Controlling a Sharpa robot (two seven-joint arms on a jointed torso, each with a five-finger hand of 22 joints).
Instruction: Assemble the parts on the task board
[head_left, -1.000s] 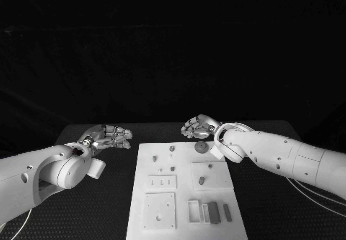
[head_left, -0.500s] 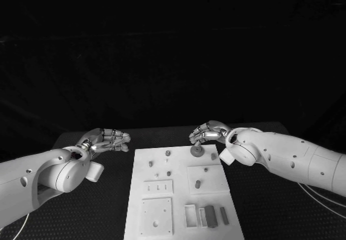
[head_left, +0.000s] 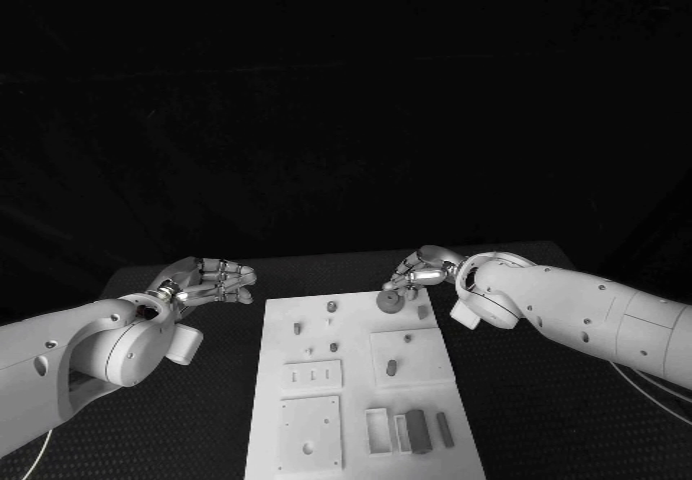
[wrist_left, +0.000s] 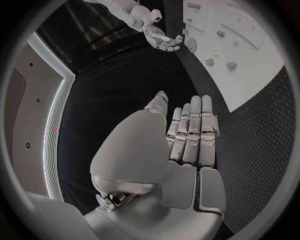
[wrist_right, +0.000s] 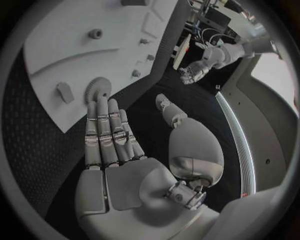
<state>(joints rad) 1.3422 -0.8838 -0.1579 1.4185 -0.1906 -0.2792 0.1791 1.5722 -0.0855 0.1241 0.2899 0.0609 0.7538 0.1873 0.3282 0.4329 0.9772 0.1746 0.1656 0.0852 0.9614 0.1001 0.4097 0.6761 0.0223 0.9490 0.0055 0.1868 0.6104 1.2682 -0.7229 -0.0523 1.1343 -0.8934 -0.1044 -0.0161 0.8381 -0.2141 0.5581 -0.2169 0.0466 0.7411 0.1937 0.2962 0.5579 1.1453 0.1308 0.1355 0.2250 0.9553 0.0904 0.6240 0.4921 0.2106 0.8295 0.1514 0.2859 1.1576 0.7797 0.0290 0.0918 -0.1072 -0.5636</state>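
Observation:
The white task board (head_left: 361, 400) lies in the middle of the table, with small pegs (head_left: 299, 327) standing in its far half. A round toothed gear (head_left: 389, 300) lies at the board's far right corner. My right hand (head_left: 423, 268) hovers just beyond the gear, fingers stretched out flat and holding nothing; its fingertips (wrist_right: 103, 107) stop just short of the gear (wrist_right: 97, 89). My left hand (head_left: 211, 281) is off the board's far left corner over the black table, fingers straight, palm empty (wrist_left: 190, 135). Grey blocks (head_left: 418, 430) sit in the board's near right corner.
A slotted plate (head_left: 316, 375) and a square plate with holes (head_left: 312, 430) take up the board's near left. Black table mat (head_left: 548, 400) surrounds the board on both sides. The left wrist view shows the board (wrist_left: 250, 60) and my right hand (wrist_left: 164, 40).
The camera has shifted. My right hand has moved across toward the gear and its fingers have closed a little. My left hand has barely moved.

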